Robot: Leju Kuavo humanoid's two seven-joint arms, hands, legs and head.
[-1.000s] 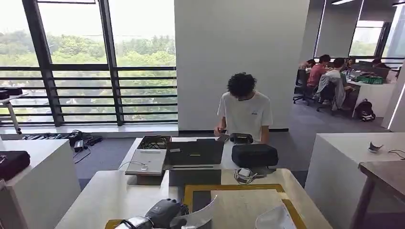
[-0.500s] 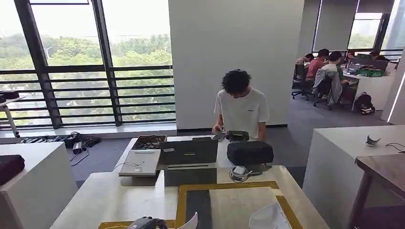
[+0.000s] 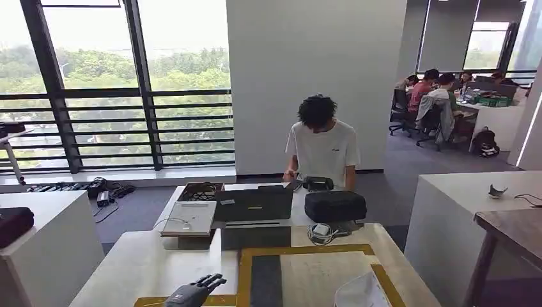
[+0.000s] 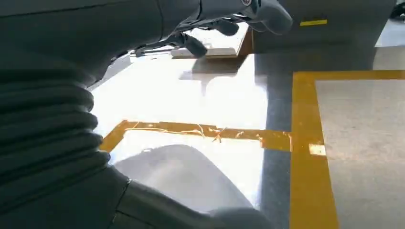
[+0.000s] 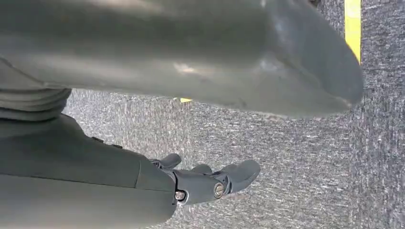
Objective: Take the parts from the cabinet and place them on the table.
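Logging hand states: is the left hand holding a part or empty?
Empty. The left hand hovers over the table with fingers spread, nothing between them.

At the near edge of the pale worktop [image 3: 160, 265] with its yellow-taped rectangle [image 3: 307, 251], the left robot hand [image 3: 192, 293] hovers empty with fingers spread, a white part [image 3: 361, 291] lies to its right, and beyond sits a person [image 3: 321, 144] behind a laptop [image 3: 254, 204] and a black bag [image 3: 335, 206].
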